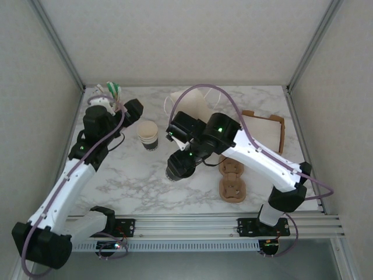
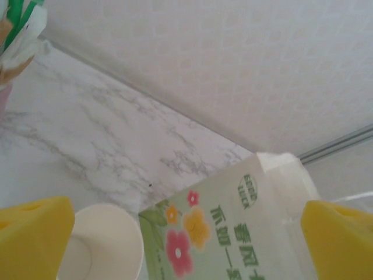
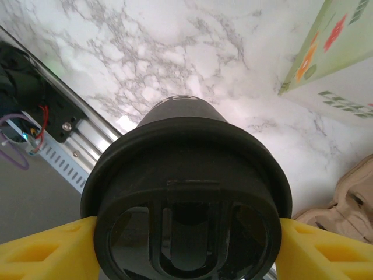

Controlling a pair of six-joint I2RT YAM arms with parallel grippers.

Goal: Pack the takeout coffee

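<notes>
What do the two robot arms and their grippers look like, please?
The left arm and the right arm have white links between bulky black joints. A thin lilac cable runs along each arm. Small green lights glow on the black housings. The left gripper and the right gripper each end in two blocky yellow fingers.

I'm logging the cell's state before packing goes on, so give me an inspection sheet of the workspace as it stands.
Surface: marble-pattern table, no spills seen.
Job's things: takeout coffee between the right fingers; flower-print bag standing farther back.
Clutter: lidless cup, cardboard carrier, cup of green-white packets.
Grippers: left gripper open, empty; right gripper closed on the coffee.
Cables: purple cable loops over the right arm.
Surroundings: white walls, metal frame.
</notes>
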